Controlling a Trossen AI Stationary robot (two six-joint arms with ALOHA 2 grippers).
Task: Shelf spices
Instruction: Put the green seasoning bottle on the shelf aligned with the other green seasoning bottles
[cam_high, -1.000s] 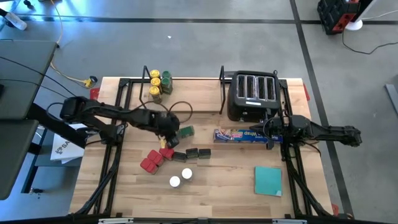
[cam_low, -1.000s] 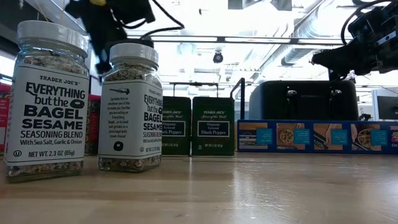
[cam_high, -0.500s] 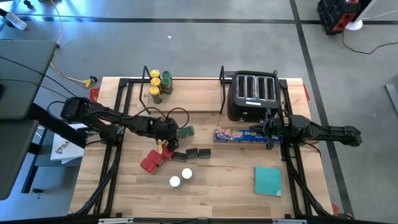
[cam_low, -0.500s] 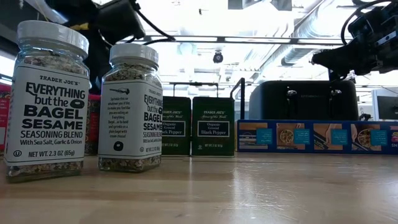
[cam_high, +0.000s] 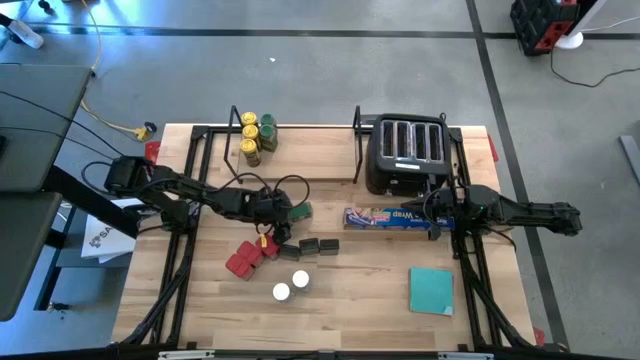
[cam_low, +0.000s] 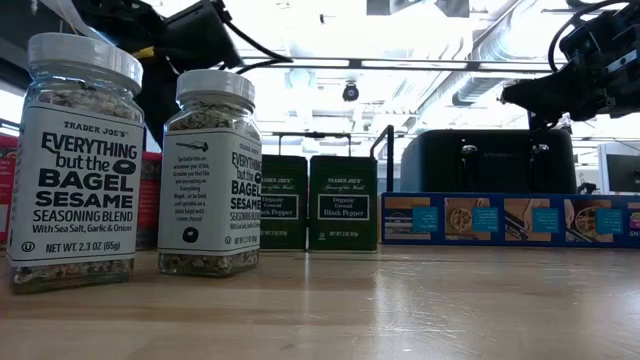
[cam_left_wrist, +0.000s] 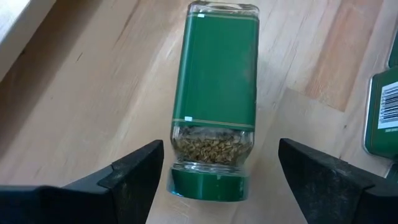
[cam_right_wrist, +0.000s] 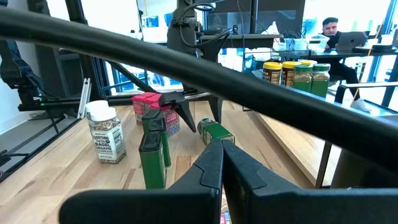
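My left end effector (cam_left_wrist: 214, 177) gapes wide, holding nothing, straddling the green-lidded jar (cam_left_wrist: 214, 106) lying on its side on the desk (cam_left_wrist: 81, 93), mid-desk before the shelf (cam_high: 300, 135). Best: descend squarely, centre fingers on glass, close gently. Right end effector (cam_right_wrist: 221, 163) pinched together, waiting by the toaster (cam_high: 408, 150).

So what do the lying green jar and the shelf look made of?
Green jar: apparently clear glass, contents showing through, with a glossy green label and likely plastic lid; the open left gripper straddles it. Shelf: thin black metal rod, light wood floor with visible grain.
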